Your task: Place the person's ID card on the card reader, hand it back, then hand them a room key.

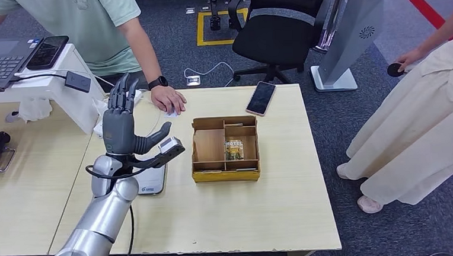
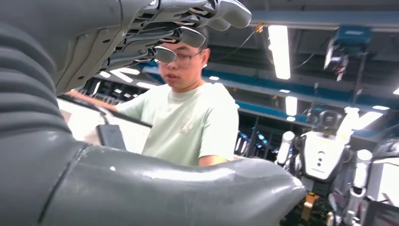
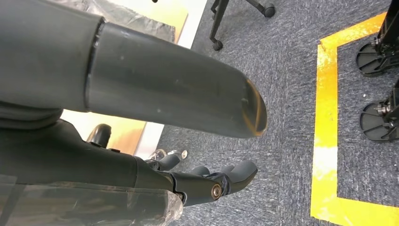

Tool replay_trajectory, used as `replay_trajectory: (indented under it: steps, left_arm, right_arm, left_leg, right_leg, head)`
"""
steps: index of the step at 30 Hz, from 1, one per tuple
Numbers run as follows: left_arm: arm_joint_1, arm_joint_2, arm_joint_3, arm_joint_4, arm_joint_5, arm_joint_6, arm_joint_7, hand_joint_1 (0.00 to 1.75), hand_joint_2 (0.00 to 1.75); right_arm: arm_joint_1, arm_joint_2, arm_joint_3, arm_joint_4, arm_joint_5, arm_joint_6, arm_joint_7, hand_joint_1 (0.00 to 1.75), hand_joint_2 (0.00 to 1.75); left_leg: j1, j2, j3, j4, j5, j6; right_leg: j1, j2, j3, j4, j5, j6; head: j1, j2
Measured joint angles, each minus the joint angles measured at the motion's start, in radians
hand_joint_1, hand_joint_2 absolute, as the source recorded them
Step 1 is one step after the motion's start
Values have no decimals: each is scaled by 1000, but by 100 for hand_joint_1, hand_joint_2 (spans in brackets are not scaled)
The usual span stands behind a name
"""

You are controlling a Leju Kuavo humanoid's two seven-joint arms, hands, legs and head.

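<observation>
Head view: left hand (image 1: 119,125) raised, fingers spread wide, holding nothing, just beside the wooden box (image 1: 225,149). White card (image 1: 170,113) lies under the person's hand (image 1: 168,99) beyond it; thin, stiff, slippery, so best pinched by an edge.

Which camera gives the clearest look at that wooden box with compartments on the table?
The head view: the wooden box sits fully visible from above, dividers and all. The left wrist view faces a person instead; the right wrist view faces the carpet.
</observation>
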Motion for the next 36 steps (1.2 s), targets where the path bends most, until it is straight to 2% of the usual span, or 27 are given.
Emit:
replay_trajectory:
  steps: [16, 28, 36]
  left_arm:
    - [-2, 24, -25, 5, 30, -1, 68, 0, 175]
    - [-34, 53, -101, 31, 20, 0, 136, 0, 175]
    - [-59, 81, -152, 43, 5, -10, 153, 0, 175]
  right_arm:
    - [0, 0, -3, 0, -1, 1, 2, 0, 0]
    - [-1, 0, -14, 0, -1, 2, 5, 0, 0]
    - [-1, 0, -18, 0, -1, 4, 5, 0, 0]
  left_leg:
    - [0, 0, 0, 0, 0, 0]
    - [0, 0, 0, 0, 0, 0]
    - [0, 0, 0, 0, 0, 0]
  right_leg:
    - [0, 0, 0, 0, 0, 0]
    - [0, 0, 0, 0, 0, 0]
    - [0, 0, 0, 0, 0, 0]
  head:
    - [0, 0]
    - [0, 0]
    - [0, 0]
